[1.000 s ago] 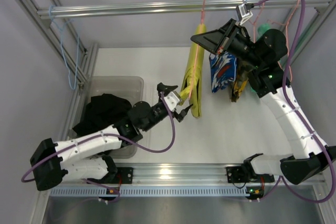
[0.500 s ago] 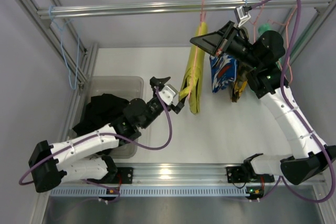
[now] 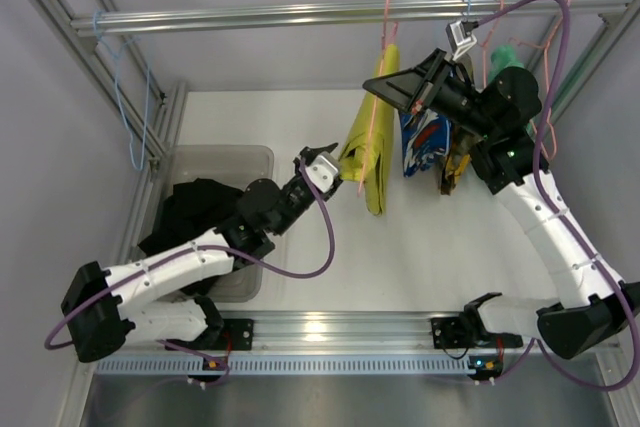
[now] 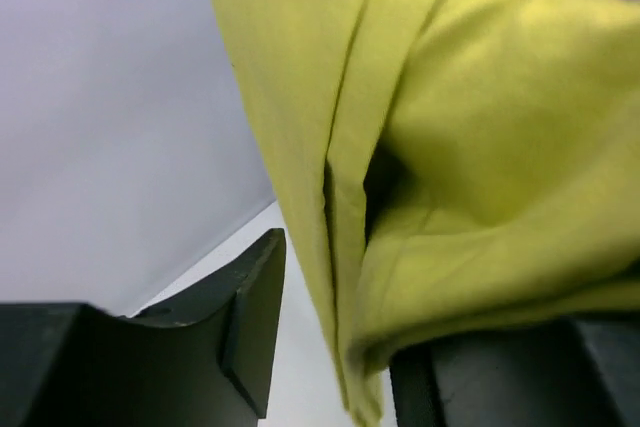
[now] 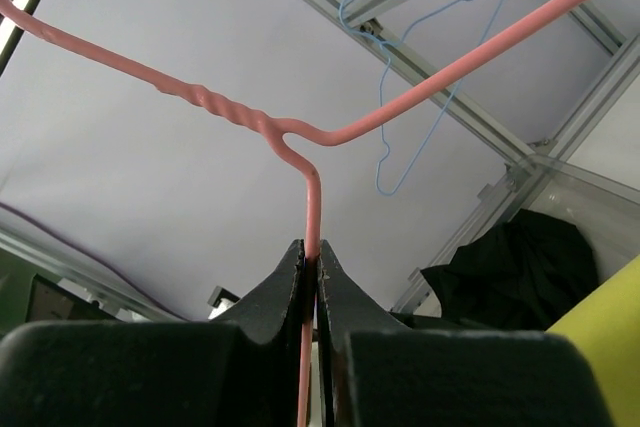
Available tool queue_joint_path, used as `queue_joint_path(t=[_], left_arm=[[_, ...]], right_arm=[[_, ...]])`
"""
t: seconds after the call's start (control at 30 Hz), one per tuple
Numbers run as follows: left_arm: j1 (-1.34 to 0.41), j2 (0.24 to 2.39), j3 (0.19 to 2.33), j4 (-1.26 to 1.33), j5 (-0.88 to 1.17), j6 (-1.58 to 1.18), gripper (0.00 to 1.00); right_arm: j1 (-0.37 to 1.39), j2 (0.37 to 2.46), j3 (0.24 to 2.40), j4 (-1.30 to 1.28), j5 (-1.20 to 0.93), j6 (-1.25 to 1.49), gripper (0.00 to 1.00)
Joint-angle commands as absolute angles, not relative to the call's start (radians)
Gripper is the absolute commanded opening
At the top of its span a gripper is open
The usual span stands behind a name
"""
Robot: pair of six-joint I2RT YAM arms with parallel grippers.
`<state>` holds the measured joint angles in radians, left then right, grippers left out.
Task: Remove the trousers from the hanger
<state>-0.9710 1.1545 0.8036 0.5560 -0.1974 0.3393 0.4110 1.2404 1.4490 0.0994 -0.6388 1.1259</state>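
The bright yellow trousers (image 3: 368, 152) hang folded over a pink wire hanger (image 3: 383, 52) under the top rail. My right gripper (image 3: 378, 85) is shut on that hanger's wire; in the right wrist view the hanger (image 5: 312, 182) runs down between the closed jaws of the gripper (image 5: 312, 252). My left gripper (image 3: 335, 162) is at the trousers' lower left edge. In the left wrist view the yellow cloth (image 4: 470, 147) hangs between the gripper's (image 4: 345, 347) jaws, against the right one, with a gap to the left one. Black trousers (image 3: 200, 212) lie in the bin.
A clear plastic bin (image 3: 255, 155) stands at the table's left. A blue wire hanger (image 3: 135, 117) hangs from the rail (image 3: 250, 17) at far left. To the right of the yellow trousers hang a blue patterned garment (image 3: 425, 142) and a green one (image 3: 510, 52).
My left gripper has moved up onto the yellow trousers' lower edge, and its jaws have narrowed around the cloth. The right gripper has kept its hold on the hanger.
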Motion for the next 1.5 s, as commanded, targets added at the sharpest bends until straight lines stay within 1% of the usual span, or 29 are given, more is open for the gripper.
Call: queue_joint_path(t=[0.0, 0.03, 0.13, 0.17, 0.37, 0.57, 0.73, 0.9, 1.17, 1.47], left_arm=[[-0.948, 1.138, 0.880, 0.637, -0.173, 0.377, 0.44], [-0.948, 1.138, 0.893, 0.629, -0.173, 0.382, 0.30], [-0.946, 1.128, 0.908, 0.597, -0.160, 0.391, 0.12], [-0.946, 1.124, 0.914, 0.585, -0.156, 0.388, 0.00], [-0.946, 1.100, 0.974, 0.523, -0.150, 0.368, 0.00], [-0.946, 1.088, 1.112, 0.402, -0.152, 0.334, 0.00], [-0.946, 1.094, 1.245, 0.319, -0.155, 0.304, 0.00], [-0.946, 1.095, 1.319, 0.281, -0.155, 0.307, 0.00], [-0.946, 1.124, 1.451, 0.284, -0.163, 0.390, 0.00], [-0.943, 1.164, 1.620, 0.318, -0.164, 0.550, 0.00]], right_arm=[[0.408, 1.163, 1.450, 0.301, -0.644, 1.092, 0.00], [0.408, 1.158, 1.444, 0.299, -0.646, 1.089, 0.00], [0.408, 1.152, 1.428, 0.298, -0.650, 1.078, 0.00], [0.408, 1.152, 1.422, 0.299, -0.652, 1.077, 0.00], [0.408, 1.137, 1.355, 0.287, -0.666, 1.042, 0.00], [0.410, 1.118, 1.204, 0.301, -0.681, 1.023, 0.00], [0.410, 1.115, 1.160, 0.314, -0.690, 1.014, 0.00], [0.410, 1.112, 1.128, 0.316, -0.695, 1.000, 0.00], [0.411, 1.095, 1.088, 0.288, -0.698, 0.960, 0.00], [0.411, 1.074, 1.019, 0.250, -0.703, 0.913, 0.00]])
